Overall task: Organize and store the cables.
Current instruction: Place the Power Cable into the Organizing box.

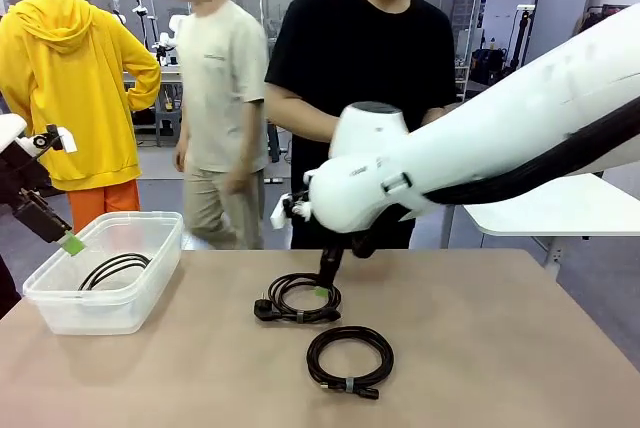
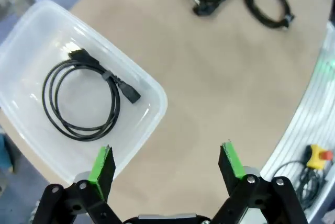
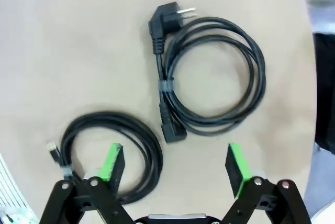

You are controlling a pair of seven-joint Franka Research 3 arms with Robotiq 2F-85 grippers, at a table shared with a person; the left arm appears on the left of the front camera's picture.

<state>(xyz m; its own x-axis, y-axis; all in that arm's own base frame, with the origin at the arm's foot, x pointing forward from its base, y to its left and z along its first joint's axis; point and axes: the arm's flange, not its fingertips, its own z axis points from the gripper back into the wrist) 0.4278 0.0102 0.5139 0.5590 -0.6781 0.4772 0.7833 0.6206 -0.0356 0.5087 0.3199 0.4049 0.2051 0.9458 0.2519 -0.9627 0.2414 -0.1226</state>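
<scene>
Left gripper (image 2: 167, 150) hangs over the table's left end with its fingers spread wide and nothing between them. One green pad overlaps the rim of the clear bin (image 1: 85, 313). One coiled cable (image 2: 127, 91) lies flat inside the bin.

Right gripper (image 3: 174, 150) is low over the middle of the table (image 1: 500, 348), fingers also spread, empty. The plug cable (image 3: 166, 85), bound by a grey tie, lies just ahead of it. In the front view the fingertips sit at its far rim; contact can't be told.

The second cable (image 1: 348, 384) lies near it, robot side, not touching. One finger overlaps it in the right wrist view.

Right arm (image 1: 480, 148) spans the table and hides the hands of the person (image 1: 350, 58). A yellow box with a red button (image 2: 316, 156) sits past the table edge.
</scene>
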